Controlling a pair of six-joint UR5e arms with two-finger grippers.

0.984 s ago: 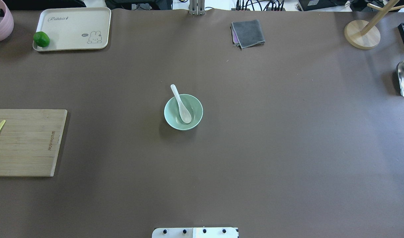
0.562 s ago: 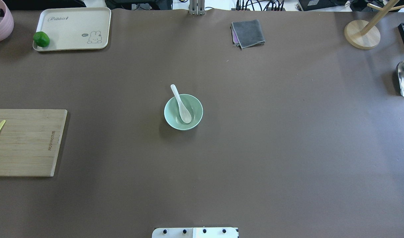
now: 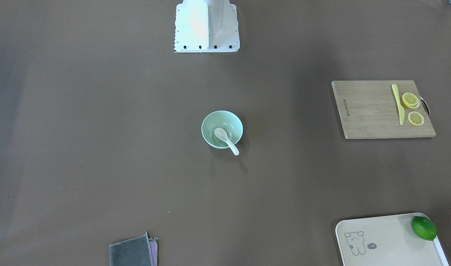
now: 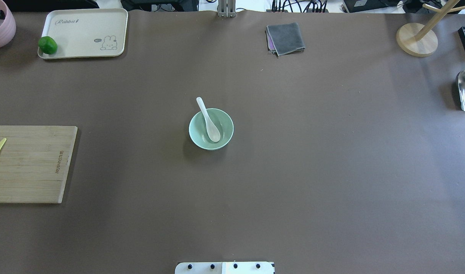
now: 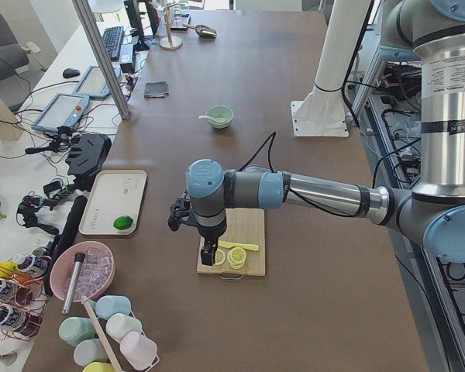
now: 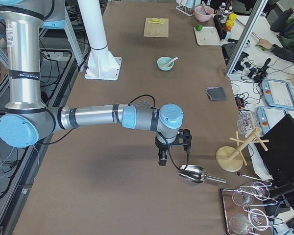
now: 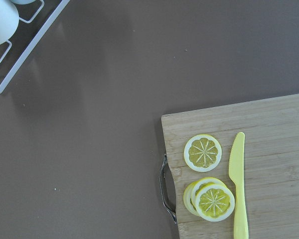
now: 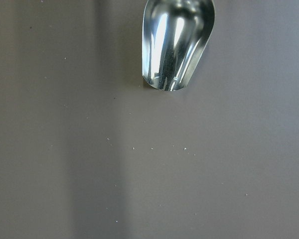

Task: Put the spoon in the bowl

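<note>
The white spoon (image 4: 209, 121) lies in the mint-green bowl (image 4: 197, 133) at the table's middle, scoop down inside and handle over the far-left rim. Both also show in the front-facing view, spoon (image 3: 225, 139) and bowl (image 3: 210, 123). My left gripper (image 5: 211, 254) shows only in the exterior left view, hanging over the cutting board, far from the bowl. My right gripper (image 6: 161, 160) shows only in the exterior right view, above a metal scoop, also far from the bowl. I cannot tell whether either is open or shut.
A wooden cutting board (image 3: 369, 111) holds lemon slices (image 7: 203, 152) and a yellow knife (image 7: 238, 186). A cream tray (image 4: 83, 32) carries a lime (image 4: 47, 45). A grey cloth (image 4: 285, 38), a metal scoop (image 8: 177, 45) and a wooden stand (image 4: 417, 38) lie at the table's edges.
</note>
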